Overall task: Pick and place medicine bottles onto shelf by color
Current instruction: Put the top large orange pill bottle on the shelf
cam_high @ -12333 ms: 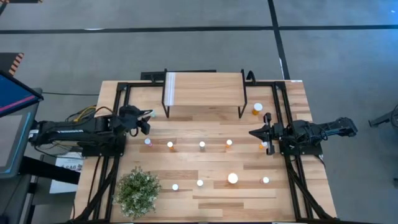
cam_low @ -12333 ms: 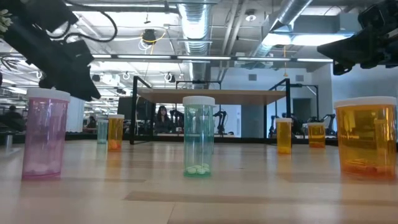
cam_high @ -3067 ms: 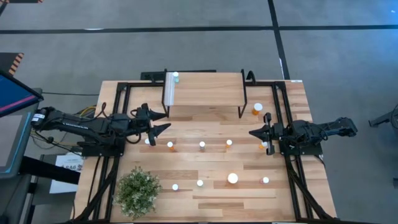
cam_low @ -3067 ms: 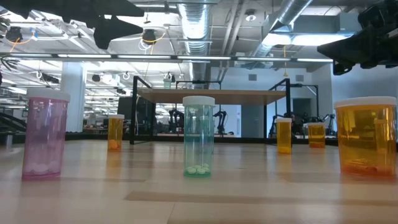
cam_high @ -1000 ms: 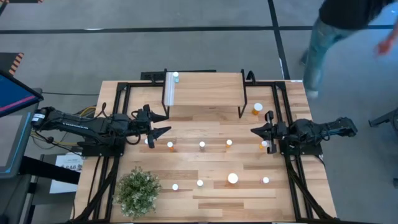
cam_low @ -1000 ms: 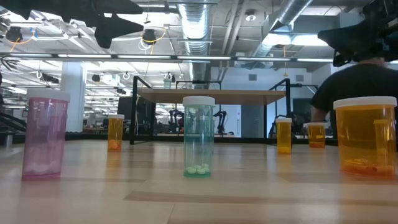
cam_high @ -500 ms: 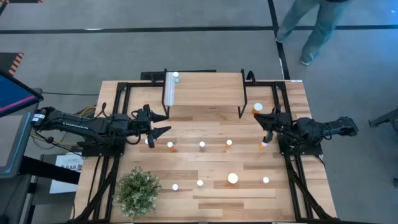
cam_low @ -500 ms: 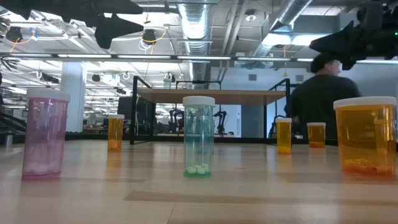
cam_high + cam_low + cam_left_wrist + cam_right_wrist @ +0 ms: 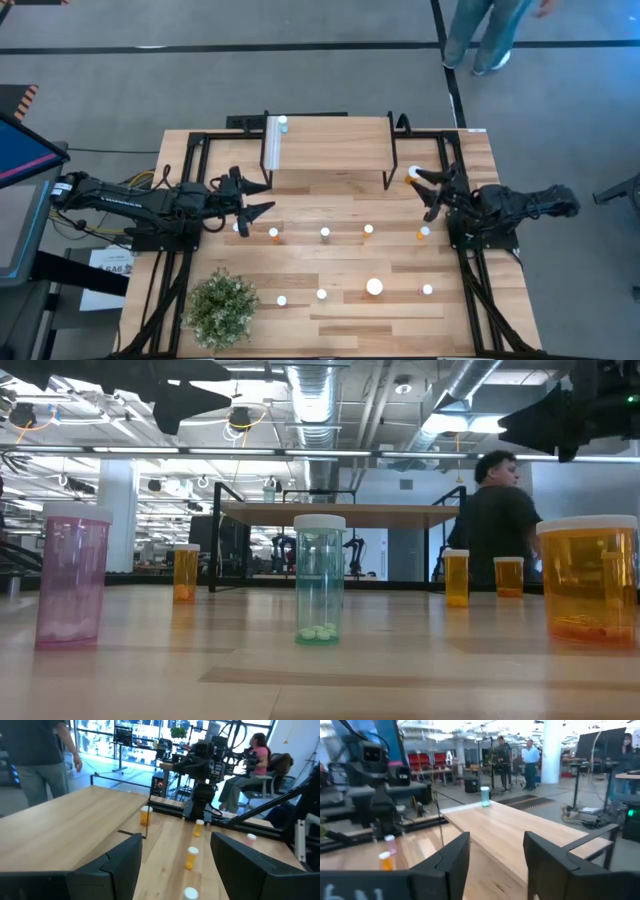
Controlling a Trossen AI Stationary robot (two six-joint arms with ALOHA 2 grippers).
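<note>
Right tool (image 9: 428, 186), fingers spread wide and empty, hovers just beside the upright orange bottle (image 9: 414, 175) near the shelf (image 9: 330, 140); the left tool (image 9: 255, 197), also open, waits well apart.

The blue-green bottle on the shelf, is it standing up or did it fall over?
Standing up. The blue-green bottle sits upright on the shelf, white cap on top. From above, its round cap and some of its body show at the shelf's corner.

Overhead, most medicine bottles (image 9: 325, 233) appear only as white caps, body colours too small to tell. A person (image 9: 487, 30) at 1 o'clock is cut by the frame's upper edge. At table height, the right gripper (image 9: 560, 415) and a large orange bottle (image 9: 590, 580) are cropped at 3 o'clock, the left gripper (image 9: 175, 390) at 11 o'clock.
</note>
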